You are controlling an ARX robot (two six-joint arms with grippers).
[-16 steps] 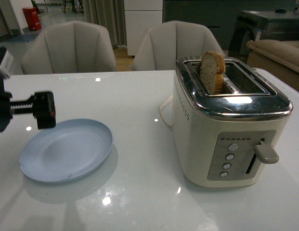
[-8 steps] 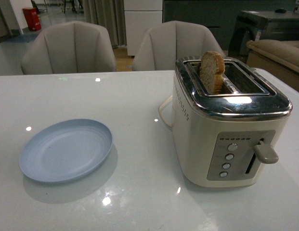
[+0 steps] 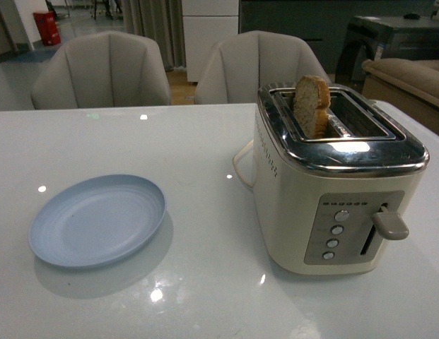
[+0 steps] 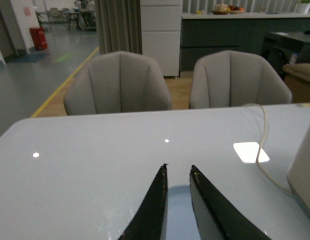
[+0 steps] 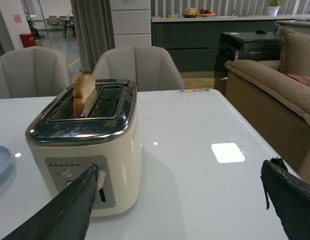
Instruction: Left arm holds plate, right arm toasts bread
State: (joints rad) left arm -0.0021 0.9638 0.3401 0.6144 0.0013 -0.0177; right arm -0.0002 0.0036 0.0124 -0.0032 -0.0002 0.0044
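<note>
With its fingers nearly together and holding nothing, the left gripper is held up short of what seems to be the pale-blue plate, which lies bare on the white table, while the right gripper gapes wide and empty before the cream toaster, the bread standing half out of its left slot.

Looks like a furnished dining and kitchen area, perhaps a showroom or staged home set inside a larger hall. Glossy white table carrying a cream toaster and a pale-blue plate. Two padded grey chairs drawn up at the far edge. Beyond them, dark kitchen cabinets with a fruit bowl on the counter, a tan sofa at right, a red bin on grey painted floor at far left.
</note>
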